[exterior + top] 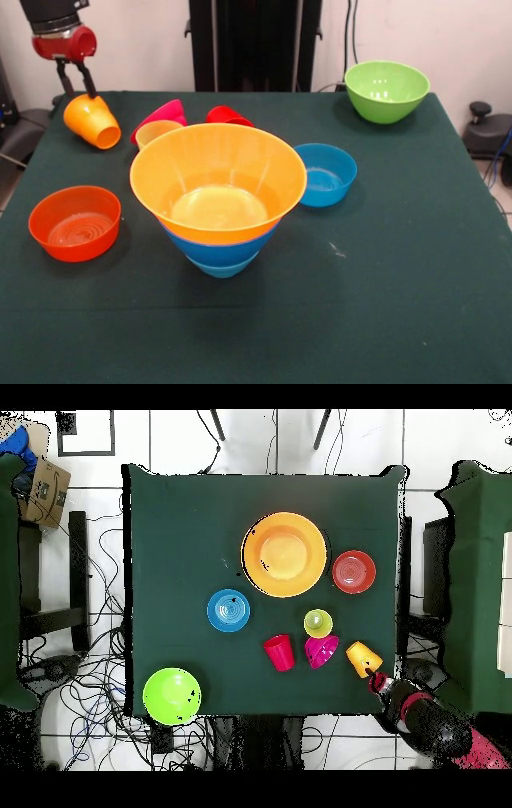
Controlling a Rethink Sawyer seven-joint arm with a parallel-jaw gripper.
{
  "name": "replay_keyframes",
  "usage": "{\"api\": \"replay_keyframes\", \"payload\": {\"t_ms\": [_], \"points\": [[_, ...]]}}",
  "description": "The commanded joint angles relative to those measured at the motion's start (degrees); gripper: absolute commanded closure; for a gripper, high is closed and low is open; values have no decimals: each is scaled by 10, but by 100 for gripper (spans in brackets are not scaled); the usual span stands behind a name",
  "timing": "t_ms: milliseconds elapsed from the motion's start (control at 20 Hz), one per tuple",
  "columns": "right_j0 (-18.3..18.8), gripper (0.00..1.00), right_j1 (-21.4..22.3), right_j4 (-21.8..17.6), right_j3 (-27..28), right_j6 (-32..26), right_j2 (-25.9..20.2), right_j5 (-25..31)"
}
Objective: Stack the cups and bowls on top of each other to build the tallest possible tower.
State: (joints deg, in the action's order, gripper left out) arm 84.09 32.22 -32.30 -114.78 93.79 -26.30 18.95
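End effector [79, 86] at tilted orange-yellow cup [93, 121]; overhead alone shows yellow cup's [318, 623] interior.

On the dark green bench [384, 304] stands the tower [218, 200]: a wide yellow-orange bowl [218, 180] nested in a large blue bowl [220, 246], with a small light-blue bowl [221, 270] lowest. Just beside it on the picture's right sits a small blue bowl [325, 174]. A lime green bowl [386, 90] rests near the far right corner, well apart from the rest. A shallow orange bowl [75, 222] sits at the left. Behind the tower lie a magenta bowl [161, 115], a yellow cup [155, 130] and a red cup [227, 116] (all 3 partly hidden). The end effector [77, 90] is at the tilted orange-yellow cup's base, 2 fingers [86, 80] open.
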Motion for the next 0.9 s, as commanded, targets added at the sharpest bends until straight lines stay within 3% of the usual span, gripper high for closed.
{"api": "replay_keyframes", "payload": {"t_ms": [50, 600, 900], "points": [[-42, 0, -57, -38, 51, -21, -9, 13], [-43, 0, -65, -31, 39, -4, -11, -3], [-37, 0, -49, -20, 29, -2, -22, 2]]}}
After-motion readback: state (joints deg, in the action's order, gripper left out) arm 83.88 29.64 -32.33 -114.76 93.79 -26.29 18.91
